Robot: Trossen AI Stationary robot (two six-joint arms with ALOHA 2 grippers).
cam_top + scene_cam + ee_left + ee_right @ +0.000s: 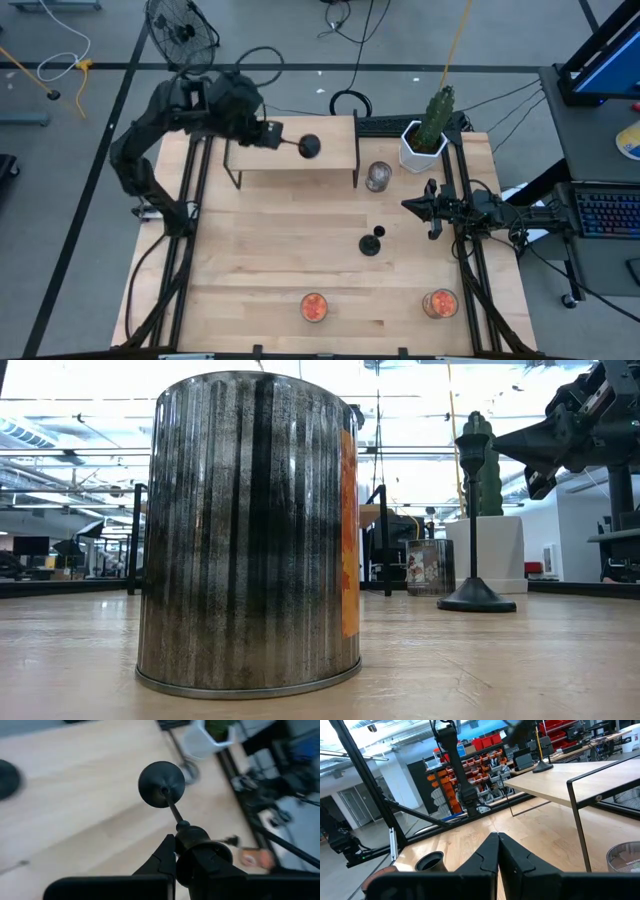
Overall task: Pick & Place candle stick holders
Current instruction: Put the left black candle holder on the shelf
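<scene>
- While the left gripper (272, 135) sits at the upper centre-left of the high view, above the raised shelf (290, 158), we note it is clenched on a candle stick holder (308, 146) at the cup end, stem slanting steeply downward, disc base pointing away from the fingers.
- In the left wrist view the same holder (162, 784) shows its disc face-on, the thin stem running back into the jaws.
- Second holder (371, 241) stands upright on the table (260, 260), centre-right of the high view; low view shows it (474, 520) right of centre. A third we cannot place.
- Right gripper (418, 206) waits at right edge, fingers pressed together, holding nothing.
- Handling judgement: rigid, probably metal, light but base-heavy; smooth stem may slip or pivot. Held by the cup, the disc's weight levers on the grip; we would grip the stem near the base.
</scene>
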